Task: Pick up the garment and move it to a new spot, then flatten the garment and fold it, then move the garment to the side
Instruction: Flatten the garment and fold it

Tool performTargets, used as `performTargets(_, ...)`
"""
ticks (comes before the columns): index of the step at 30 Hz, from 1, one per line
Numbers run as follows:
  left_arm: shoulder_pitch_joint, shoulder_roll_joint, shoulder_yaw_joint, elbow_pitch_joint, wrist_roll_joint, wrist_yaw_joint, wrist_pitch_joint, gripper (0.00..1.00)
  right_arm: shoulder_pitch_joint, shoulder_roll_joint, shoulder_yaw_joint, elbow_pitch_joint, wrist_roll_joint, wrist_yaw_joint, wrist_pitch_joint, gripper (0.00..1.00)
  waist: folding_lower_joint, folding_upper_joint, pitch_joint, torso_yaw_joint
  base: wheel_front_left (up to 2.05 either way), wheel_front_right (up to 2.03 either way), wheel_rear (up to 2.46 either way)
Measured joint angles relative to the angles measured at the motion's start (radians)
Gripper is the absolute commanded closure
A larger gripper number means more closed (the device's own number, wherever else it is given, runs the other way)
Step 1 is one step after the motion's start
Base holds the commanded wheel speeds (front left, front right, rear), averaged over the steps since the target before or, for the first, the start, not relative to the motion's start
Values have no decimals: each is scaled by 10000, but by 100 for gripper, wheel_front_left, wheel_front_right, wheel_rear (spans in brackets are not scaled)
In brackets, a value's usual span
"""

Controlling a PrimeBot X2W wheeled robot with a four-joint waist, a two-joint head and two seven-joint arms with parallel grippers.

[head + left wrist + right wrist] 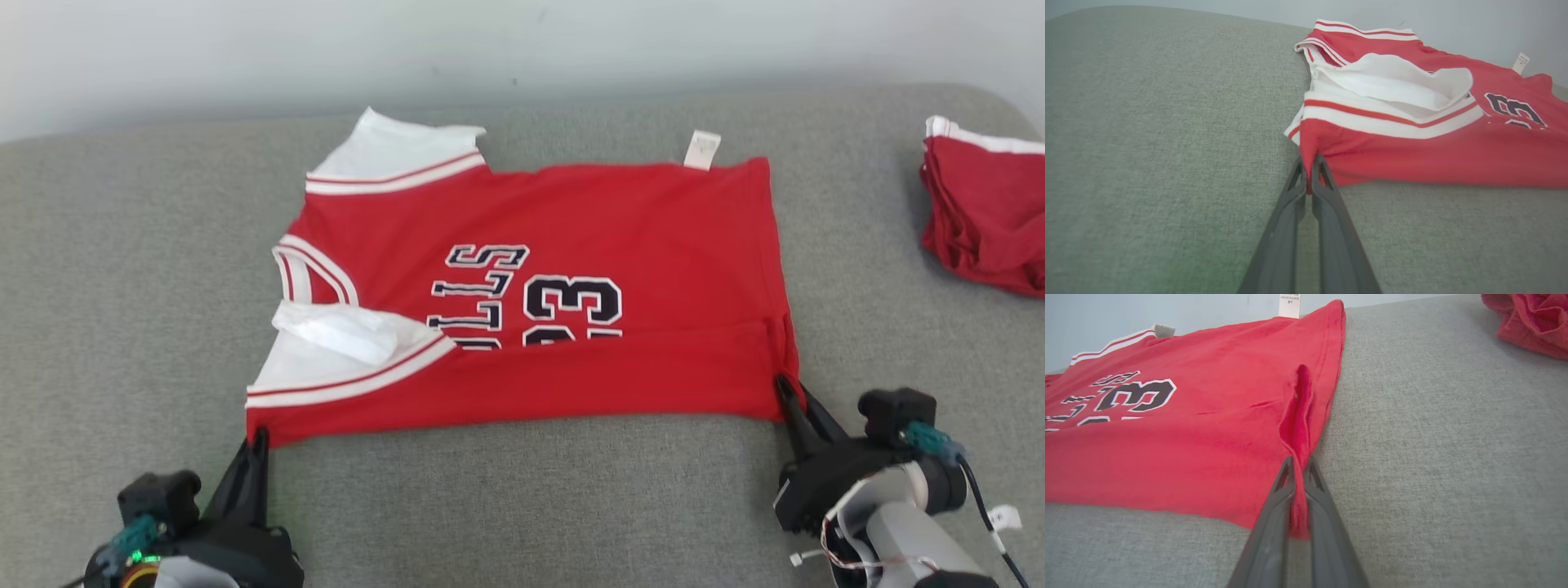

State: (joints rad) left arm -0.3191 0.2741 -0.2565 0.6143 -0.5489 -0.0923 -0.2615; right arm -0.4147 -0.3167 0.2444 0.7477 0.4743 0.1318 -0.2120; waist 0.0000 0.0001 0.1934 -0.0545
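The jersey (571,269) lies spread across the middle of the cushion (122,286), with its neck toward the cushion's left end and its hem toward the right end. The strip nearest the cushion's front edge is doubled over, so the lettering is cut off along the crease.

Your left fingers (1292,204) are pinched narrow on the jersey corner nearest the cushion's front left, just below the white striped trim, and a sliver of red shows between them. Your right fingers (1280,498) are pressed together the same way on the hem corner toward the cushion's front right. There the cloth puckers into a ridge running away from the tips.

Treat the jersey as light, thin and limp. It will probably sag between your two holds and drag on the cushion's rough weave rather than slide. Each pinch takes in only a little cloth, so a hard tug could pull a corner free. Move both hands together under gentle tension. The white flap beside the trim looks loose and may flop over.

Another red garment (988,212) sits at the cushion's right end, well apart from the jersey. Keep the hem away from it.
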Motion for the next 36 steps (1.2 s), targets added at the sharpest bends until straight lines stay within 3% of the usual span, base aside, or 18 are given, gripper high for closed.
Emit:
performTargets(9, 2036, -518, 612, -1856, 146, 232, -8, 100, 1751, -157, -518, -968, 259, 0, -157, 100, -1, 0, -739, 254, 0, 0, 0)
performTargets(12, 2770, -748, 629, -2429, 199, 500, -8, 100, 2420, -190, -859, -1524, 247, 0, 33, 100, -1, -1, -858, 376, 0, 0, 0)
performTargets(19, 3651, -1016, 627, -2771, 182, 485, -10, 100, 3653, -153, -1887, -3001, -73, 0, 882, 100, 0, -1, -870, 565, 0, 0, 0)
performTargets(20, 3658, -989, 529, -2709, 267, 495, -8, 66, 3775, -63, -2067, -3139, -128, 0, 993, 85, -1, 0, -886, 584, 0, 0, 0)
performTargets(21, 3658, -963, 472, -2685, 424, 500, -8, 0, 3871, 29, -2207, -3277, -221, 0, 1097, 17, -1, -1, -907, 601, 0, 0, 0)
performTargets(22, 3656, -989, 489, -2706, 483, 516, -8, 0, 3958, 119, -2311, -3455, -293, 0, 1152, 0, -1, -1, -929, 613, 0, 0, 0)
performTargets(28, 3659, -1028, 836, -3244, 846, 583, -10, 0, 4197, 447, -2744, -4428, -782, 0, 1129, 0, 0, -1, -1148, 612, 0, 0, 0)
performTargets(36, 3746, -1133, 2063, -4602, 2015, 754, -10, 0, 4252, 1062, -3047, -5298, -1352, 0, 345, 0, 0, -1, -1577, 551, 0, 0, 0)
